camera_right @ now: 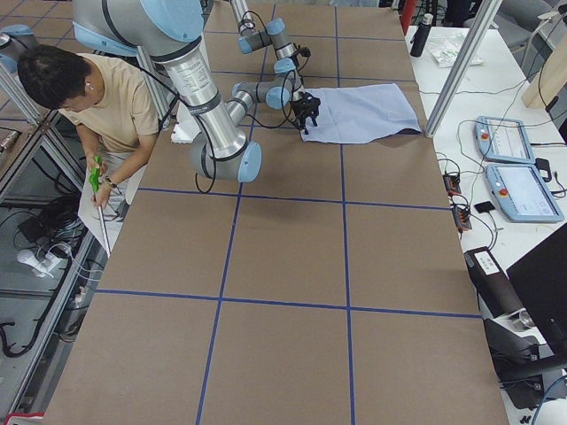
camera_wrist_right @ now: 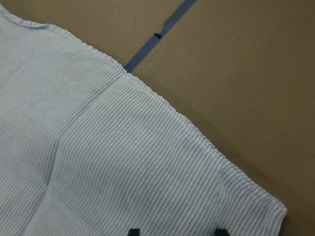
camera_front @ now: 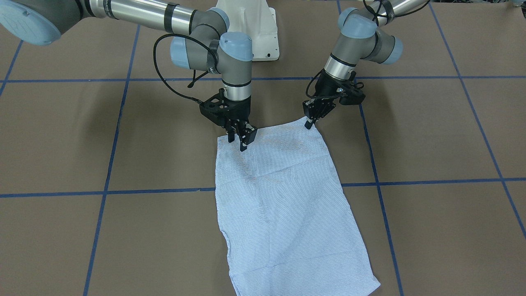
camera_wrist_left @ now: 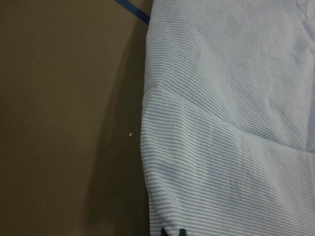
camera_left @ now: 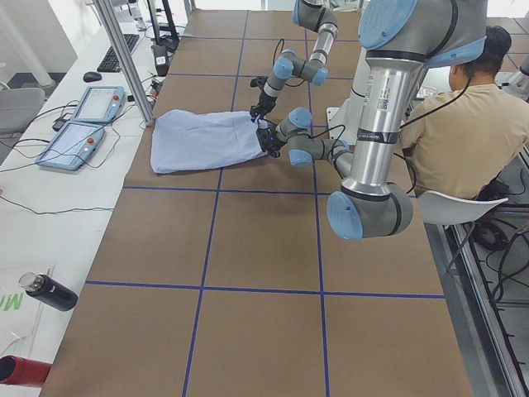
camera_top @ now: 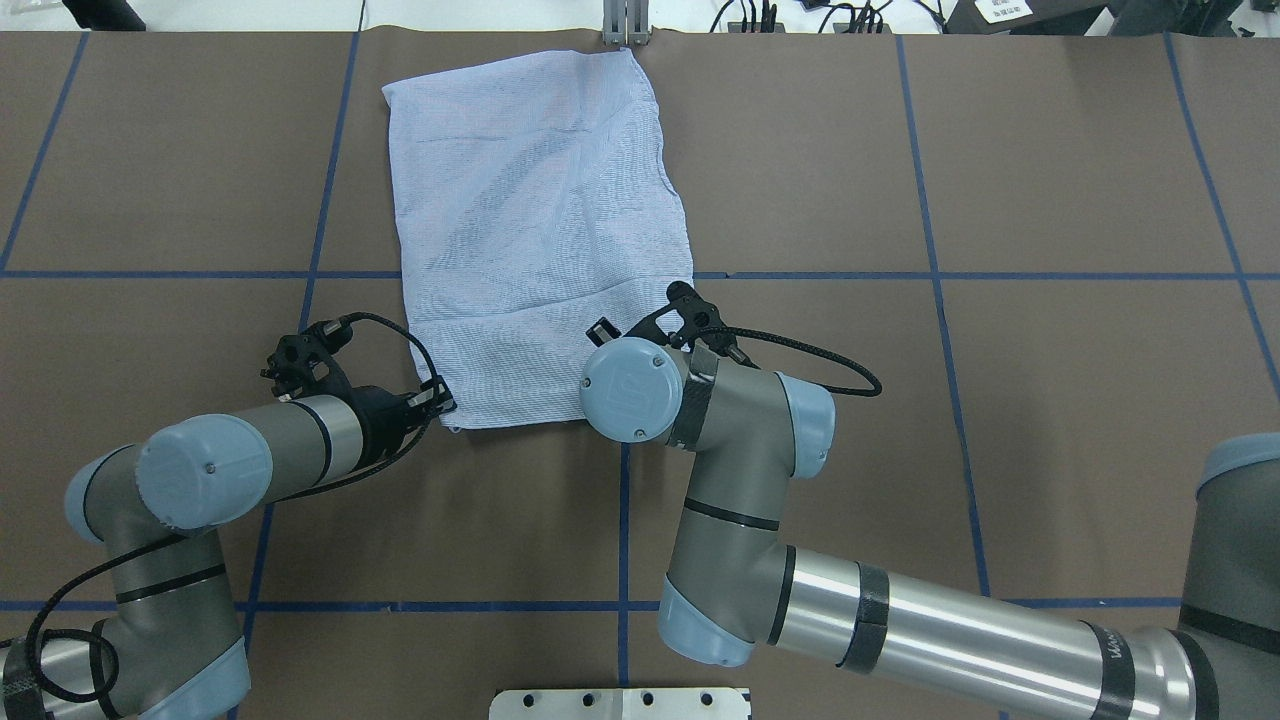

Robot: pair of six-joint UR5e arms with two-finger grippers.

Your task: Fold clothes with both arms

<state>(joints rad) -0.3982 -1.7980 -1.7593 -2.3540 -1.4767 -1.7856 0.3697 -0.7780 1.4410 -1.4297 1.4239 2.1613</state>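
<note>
Robotics lab: teach pendants (camera_right: 505, 140), aluminium framing (camera_right: 456, 75), grid table (camera_top: 1000, 400) (blue tape).

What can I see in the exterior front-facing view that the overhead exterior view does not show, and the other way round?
Only front-facing: the right gripper clearly, down at the shirt; overhead, its wrist covers most of it. Only overhead: the shirt's whole far edge, and cables beyond the table. Both: the shirt lying flat on the brown table, with the left gripper at a corner on the robot's side.

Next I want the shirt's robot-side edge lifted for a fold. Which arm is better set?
Left, likely: left tool looks closed on the shirt corner; right tool hangs open, inboard of its corner.
</note>
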